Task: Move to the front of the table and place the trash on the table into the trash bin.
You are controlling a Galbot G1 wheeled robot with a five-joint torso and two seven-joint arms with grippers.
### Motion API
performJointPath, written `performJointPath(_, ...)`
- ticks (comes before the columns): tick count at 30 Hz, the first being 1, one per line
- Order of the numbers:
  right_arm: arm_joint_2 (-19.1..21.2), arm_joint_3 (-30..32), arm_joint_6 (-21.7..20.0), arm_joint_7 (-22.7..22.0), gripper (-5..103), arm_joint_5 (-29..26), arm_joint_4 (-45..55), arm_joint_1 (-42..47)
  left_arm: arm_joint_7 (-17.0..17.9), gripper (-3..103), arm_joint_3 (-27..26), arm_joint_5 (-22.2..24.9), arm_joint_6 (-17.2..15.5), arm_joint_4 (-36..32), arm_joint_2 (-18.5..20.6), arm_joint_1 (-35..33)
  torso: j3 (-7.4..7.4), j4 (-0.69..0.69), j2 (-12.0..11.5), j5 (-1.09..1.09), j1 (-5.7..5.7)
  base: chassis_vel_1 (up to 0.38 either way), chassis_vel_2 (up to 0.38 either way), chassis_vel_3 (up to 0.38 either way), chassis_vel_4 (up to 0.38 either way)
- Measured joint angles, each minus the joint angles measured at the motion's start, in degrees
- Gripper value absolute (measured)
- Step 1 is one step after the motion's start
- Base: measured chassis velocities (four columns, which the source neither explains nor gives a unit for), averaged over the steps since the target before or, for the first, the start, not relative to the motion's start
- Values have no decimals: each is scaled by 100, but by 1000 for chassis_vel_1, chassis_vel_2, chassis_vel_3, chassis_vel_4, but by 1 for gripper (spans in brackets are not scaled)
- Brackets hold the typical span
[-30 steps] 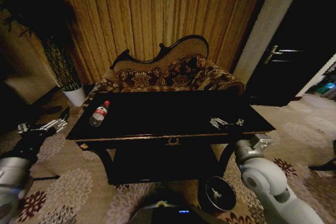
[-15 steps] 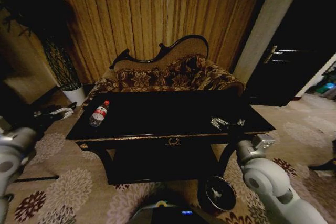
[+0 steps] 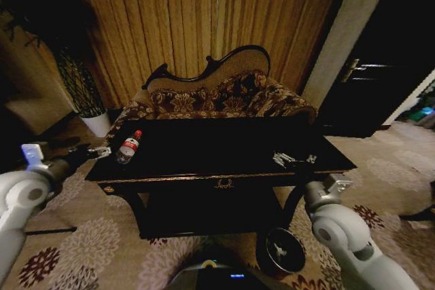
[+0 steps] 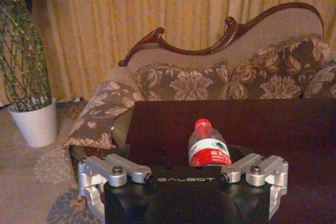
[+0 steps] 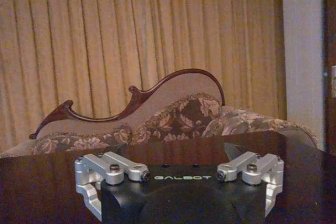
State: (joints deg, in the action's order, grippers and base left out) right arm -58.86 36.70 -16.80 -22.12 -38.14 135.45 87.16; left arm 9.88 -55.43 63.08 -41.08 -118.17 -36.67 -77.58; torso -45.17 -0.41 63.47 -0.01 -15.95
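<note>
The trash I can see is a clear plastic bottle (image 3: 128,147) with a red cap, lying near the left end of the glossy black table (image 3: 224,144). My left gripper (image 3: 96,152) hovers just off that left end, open, a short way from the bottle (image 4: 208,145), which lies ahead between the spread fingers (image 4: 92,195). My right gripper (image 3: 292,160) rests open over the table's front right edge, holding nothing. The round trash bin (image 3: 284,252) stands on the carpet under the table's front right corner, beside my right arm.
A patterned sofa (image 3: 217,96) with a carved back sits behind the table, in front of gold curtains. A white plant pot (image 3: 97,123) stands at the far left. A dark door (image 3: 380,79) is at the right. Patterned carpet surrounds the table.
My left arm has swung in from the far left toward the table's left end, bringing its gripper close to the bottle. The right arm has barely moved.
</note>
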Motion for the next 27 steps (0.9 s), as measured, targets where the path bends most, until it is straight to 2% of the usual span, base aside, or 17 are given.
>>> performJointPath(6,-1,-3,33,4,100,16,-23,-28,298,100,565,241,9,156,235,478,0,-2,0,1,0,0,0,0,0)
performJointPath(10,92,45,36,4,100,-44,-20,-134,710,100,1141,643,14,197,458,957,0,0,0,1,0,0,0,0,0)
performJointPath(13,106,26,36,4,100,-46,-16,-138,808,100,1365,770,16,213,531,1117,0,-2,0,1,0,0,0,0,0)
performJointPath(16,130,-13,36,4,100,-46,-20,-175,1039,100,1874,949,16,245,609,1452,0,0,0,1,0,0,0,0,0)
performJointPath(20,164,-8,36,0,100,-46,-47,-164,1150,100,2197,996,19,328,589,1638,0,0,0,1,0,0,0,0,0)
performJointPath(27,144,19,39,-15,100,-54,-94,-137,1251,100,2276,996,20,312,547,1581,0,0,0,1,0,0,0,0,0)
